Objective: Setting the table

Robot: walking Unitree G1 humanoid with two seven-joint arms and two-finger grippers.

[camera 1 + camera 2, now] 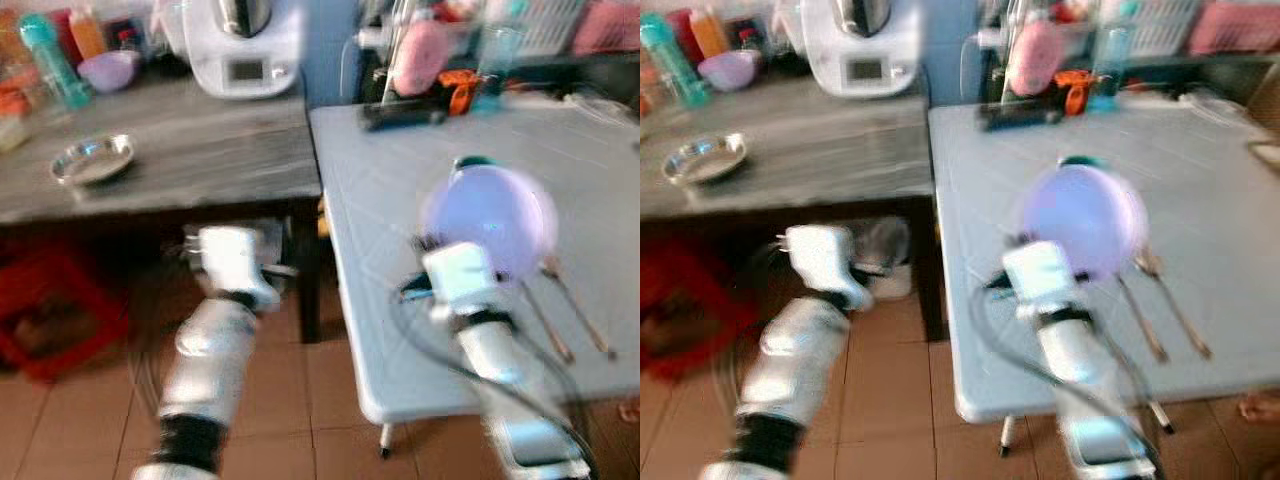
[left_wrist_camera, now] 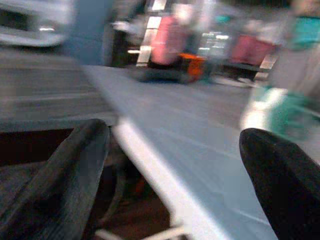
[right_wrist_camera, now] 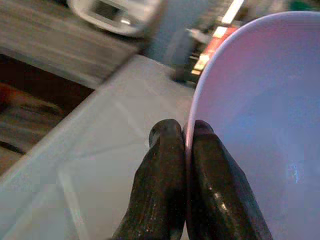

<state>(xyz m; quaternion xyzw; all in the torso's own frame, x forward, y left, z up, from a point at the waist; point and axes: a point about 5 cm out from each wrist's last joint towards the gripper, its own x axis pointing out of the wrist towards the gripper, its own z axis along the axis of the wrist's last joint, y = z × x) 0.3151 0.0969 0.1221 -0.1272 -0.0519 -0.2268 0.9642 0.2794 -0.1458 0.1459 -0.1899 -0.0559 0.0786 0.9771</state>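
Lilac plastic bowl point(image 3: 260, 115) pinched at its rim by the right gripper point(image 3: 186, 165), one black finger outside the wall and one inside, both pressed tight on the thin edge. Held over the pale grey counter point(image 1: 400, 200), near its front part, with the open side turned toward the wrist. Seen from the head camera as a blurred lilac disc just above the white wrist block of the right arm point(image 1: 465, 280).

Two long utensils point(image 1: 575, 310) lying flat on the pale counter just to the right of the bowl, side by side; too blurred to tell the kind. A dark flat object point(image 1: 400, 115) near the far edge of the same counter, with a pink container point(image 1: 420, 55) and something orange behind it.

Left gripper point(image 2: 170, 170) raised above table-top height, off the left edge of the pale counter, fingers point(image 2: 60, 175) spread wide apart and holding nothing.

Dark wooden counter point(image 1: 200, 150) to the left, touching the pale one, carrying a small metal dish point(image 1: 92, 158), a white kitchen machine point(image 1: 245, 45), a second lilac bowl point(image 1: 108, 70) and a teal bottle point(image 1: 50, 55).
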